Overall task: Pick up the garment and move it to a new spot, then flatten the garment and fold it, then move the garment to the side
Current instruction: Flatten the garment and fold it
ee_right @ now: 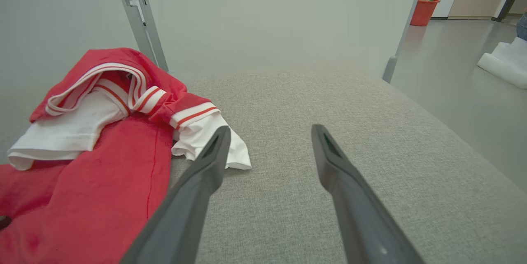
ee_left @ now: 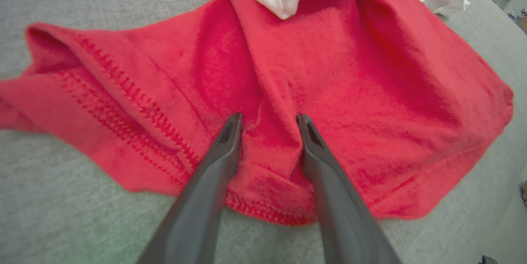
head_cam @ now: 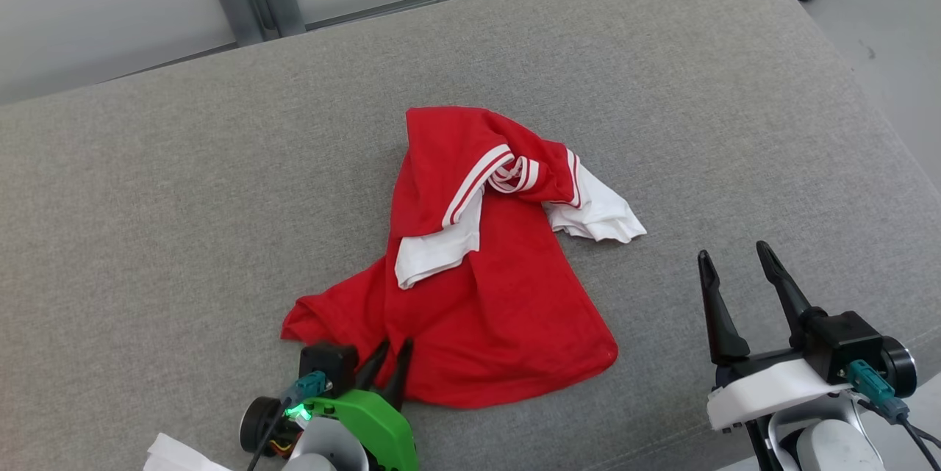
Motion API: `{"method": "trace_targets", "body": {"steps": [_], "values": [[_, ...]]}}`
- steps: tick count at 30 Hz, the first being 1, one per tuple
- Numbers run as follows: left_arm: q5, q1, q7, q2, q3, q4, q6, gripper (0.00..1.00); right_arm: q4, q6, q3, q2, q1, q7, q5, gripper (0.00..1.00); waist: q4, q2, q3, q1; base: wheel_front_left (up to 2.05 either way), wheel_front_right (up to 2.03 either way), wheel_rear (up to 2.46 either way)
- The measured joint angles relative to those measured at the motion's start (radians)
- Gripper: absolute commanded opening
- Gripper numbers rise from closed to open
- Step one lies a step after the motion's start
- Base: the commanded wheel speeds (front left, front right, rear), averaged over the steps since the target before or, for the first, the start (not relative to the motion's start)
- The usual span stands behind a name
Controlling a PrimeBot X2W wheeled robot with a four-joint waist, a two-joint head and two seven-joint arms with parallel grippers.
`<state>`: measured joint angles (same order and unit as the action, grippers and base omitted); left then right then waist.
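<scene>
over the garment (head_cam: pixel 500 302) hem, left fingers (ee_left: pixel 216 169) angled down, parted astride a fold, right fingers (head_cam: pixel 718 320) spread alongside

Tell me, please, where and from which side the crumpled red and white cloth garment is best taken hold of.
I'd grip the raised ridge inside the near red hem of the red and white cloth garment, coming low from the robot's side. That fold rises off the grey cushion, and the fingers of the left gripper straddle it, open.
</scene>
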<state>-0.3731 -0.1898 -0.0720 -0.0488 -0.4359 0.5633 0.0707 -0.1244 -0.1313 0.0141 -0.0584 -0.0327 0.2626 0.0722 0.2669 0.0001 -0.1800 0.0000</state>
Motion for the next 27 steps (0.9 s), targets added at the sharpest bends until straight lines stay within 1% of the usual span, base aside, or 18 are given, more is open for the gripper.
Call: {"method": "trace_targets", "body": {"steps": [3, 4, 6, 9, 12, 15, 16, 17, 18, 20, 22, 25, 27], "values": [[-0.026, -0.007, 0.003, 0.001, 0.003, -0.004, 0.015, 0.00, -0.001, 0.000, -0.007, 0.002, 0.000, 0.000, 0.000, 1.00, -0.006, 0.0000, -0.001, 0.0000, 0.00, 0.00, 0.00], [-0.048, -0.005, 0.005, 0.000, 0.018, -0.017, 0.017, 0.00, -0.002, 0.000, -0.008, 0.002, 0.000, 0.000, 0.001, 1.00, -0.010, 0.0000, 0.001, 0.0000, 0.00, 0.00, 0.00], [-0.082, 0.010, 0.005, -0.004, 0.055, -0.057, 0.005, 0.00, -0.003, 0.000, -0.008, 0.005, 0.001, 0.000, 0.002, 1.00, -0.018, 0.0000, 0.007, 0.0000, 0.00, 0.00, 0.00], [-0.120, 0.047, 0.008, -0.069, 0.140, -0.145, -0.048, 0.00, -0.004, 0.000, -0.015, 0.005, 0.006, 0.000, 0.005, 1.00, -0.032, 0.0000, 0.018, 0.0000, 0.00, 0.00, 0.00], [-0.136, 0.090, 0.043, -0.159, 0.218, -0.222, -0.101, 0.00, -0.008, 0.000, -0.007, 0.006, 0.015, 0.000, 0.009, 1.00, -0.052, 0.0000, 0.028, 0.0000, 0.00, 0.00, 0.00], [-0.137, 0.092, 0.072, -0.225, 0.271, -0.246, -0.132, 0.00, -0.015, 0.000, -0.001, 0.008, 0.020, 0.000, 0.013, 1.00, -0.074, 0.0000, 0.035, 0.0000, 0.00, 0.00, 0.00], [-0.135, 0.089, 0.078, -0.239, 0.274, -0.242, -0.134, 0.03, -0.017, 0.000, 0.001, 0.007, 0.019, 0.000, 0.014, 1.00, -0.080, 0.0000, 0.037, 0.0000, 0.00, 0.00, 0.00], [-0.134, 0.086, 0.084, -0.251, 0.276, -0.235, -0.134, 0.47, -0.020, 0.000, 0.005, 0.007, 0.019, 0.000, 0.014, 1.00, -0.086, -0.0001, 0.039, 0.0000, 0.00, 0.00, 0.00], [-0.134, 0.084, 0.085, -0.255, 0.279, -0.230, -0.142, 1.00, -0.022, 0.000, 0.011, 0.008, 0.016, 0.000, 0.014, 1.00, -0.091, 0.0000, 0.043, 0.0000, 0.00, 0.00, 0.00], [-0.135, 0.084, 0.082, -0.253, 0.284, -0.230, -0.147, 1.00, -0.021, 0.000, 0.014, 0.008, 0.012, 0.000, 0.014, 1.00, -0.095, 0.0000, 0.052, 0.0000, 0.00, 0.00, 0.00], [-0.136, 0.094, 0.071, -0.249, 0.293, -0.249, -0.168, 1.00, -0.021, 0.000, 0.011, 0.008, 0.012, 0.000, 0.014, 1.00, -0.098, 0.0000, 0.061, 0.0000, 0.00, 0.00, 0.00], [-0.135, 0.165, 0.071, -0.226, 0.281, -0.318, -0.196, 1.00, -0.021, 0.000, 0.004, 0.008, 0.025, 0.000, 0.014, 1.00, -0.101, 0.0000, 0.073, 0.0000, 0.00, 0.00, 0.00], [-0.135, 0.220, 0.080, -0.202, 0.253, -0.386, -0.198, 1.00, -0.021, 0.000, -0.003, 0.008, 0.041, 0.000, 0.015, 1.00, -0.106, 0.0000, 0.078, 0.0000, 0.00, 0.00, 0.00]]}}
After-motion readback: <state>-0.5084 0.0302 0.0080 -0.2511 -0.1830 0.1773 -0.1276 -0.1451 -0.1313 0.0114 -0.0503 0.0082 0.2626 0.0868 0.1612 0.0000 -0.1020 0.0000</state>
